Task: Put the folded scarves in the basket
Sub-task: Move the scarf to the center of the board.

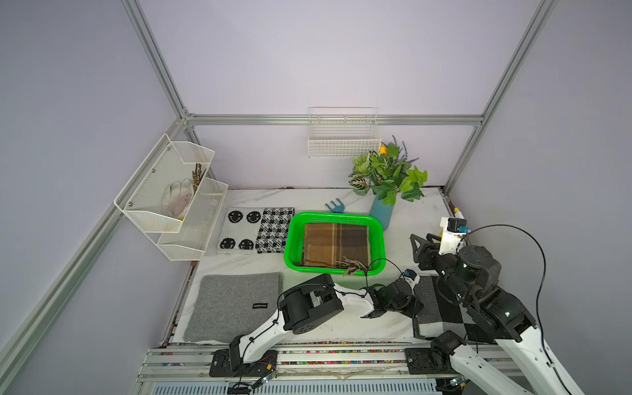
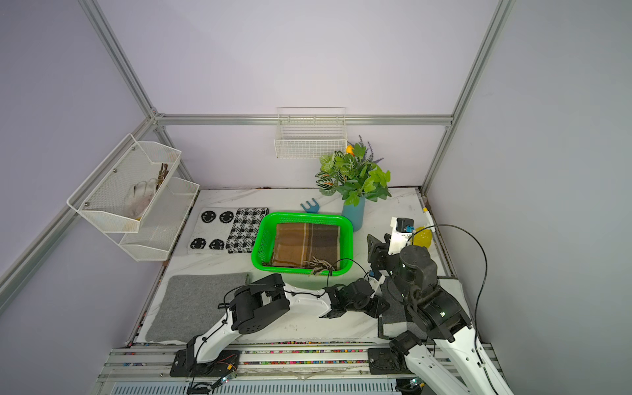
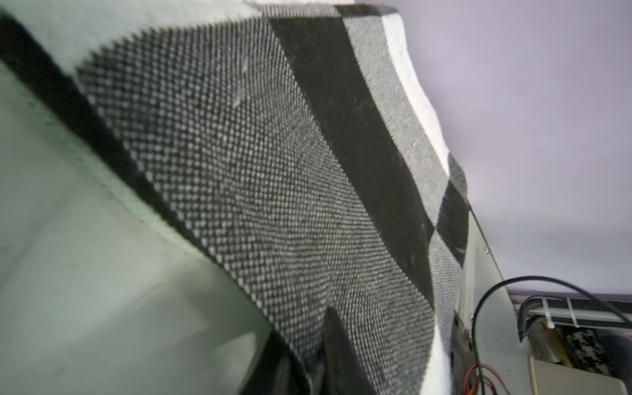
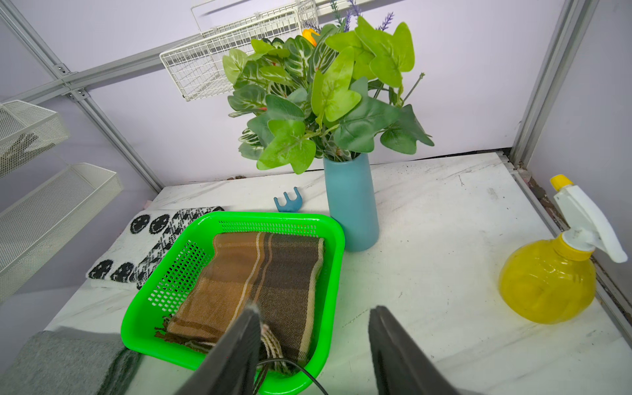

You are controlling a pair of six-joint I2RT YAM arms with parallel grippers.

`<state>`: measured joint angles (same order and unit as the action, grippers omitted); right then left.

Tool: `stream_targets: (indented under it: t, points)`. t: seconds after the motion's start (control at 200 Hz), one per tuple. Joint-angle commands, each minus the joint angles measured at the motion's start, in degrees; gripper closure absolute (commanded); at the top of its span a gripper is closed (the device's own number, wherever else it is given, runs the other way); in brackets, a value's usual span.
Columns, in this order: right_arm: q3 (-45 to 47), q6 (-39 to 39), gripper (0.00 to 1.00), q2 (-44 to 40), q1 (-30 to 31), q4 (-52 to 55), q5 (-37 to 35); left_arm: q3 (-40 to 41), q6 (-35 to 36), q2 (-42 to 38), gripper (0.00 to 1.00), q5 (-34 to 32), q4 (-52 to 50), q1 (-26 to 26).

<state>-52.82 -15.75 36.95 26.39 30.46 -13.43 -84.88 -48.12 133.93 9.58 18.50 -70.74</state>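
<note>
Both top views look down from over the near edge of the desk [image 1: 239, 263], sharing it whole. The left wrist view hugs the checked scarf [image 3: 273, 171]; the right wrist view faces the far edge.

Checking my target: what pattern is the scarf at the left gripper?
Scarf: black, grey and white blocks, finely dotted weave; best in left wrist view.

Marble table [image 1: 413, 215] with basket [image 1: 291, 239], vase [image 1: 382, 214], gray scarf [image 1: 232, 304], checked scarf [image 1: 429, 307].
</note>
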Motion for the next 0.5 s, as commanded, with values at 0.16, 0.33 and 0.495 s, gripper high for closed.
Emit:
stream_targets:
  t: [0.16,0.33,0.495]
  points:
    - [0.8,0.5,0.44,0.2,-0.3,-2.0,3.0,15.5,-1.5,-6.2,1.0,1.1,4.3,3.2]
    - [1.7,-0.1,0.44,0.9,-0.3,-3.0,5.9,25.2,-0.9,-13.3,1.0,1.2,5.1,4.0]
    - [2.8,-0.6,0.44,1.8,-0.3,-3.3,7.8,33.4,0.3,-19.6,1.0,0.2,3.7,6.0]
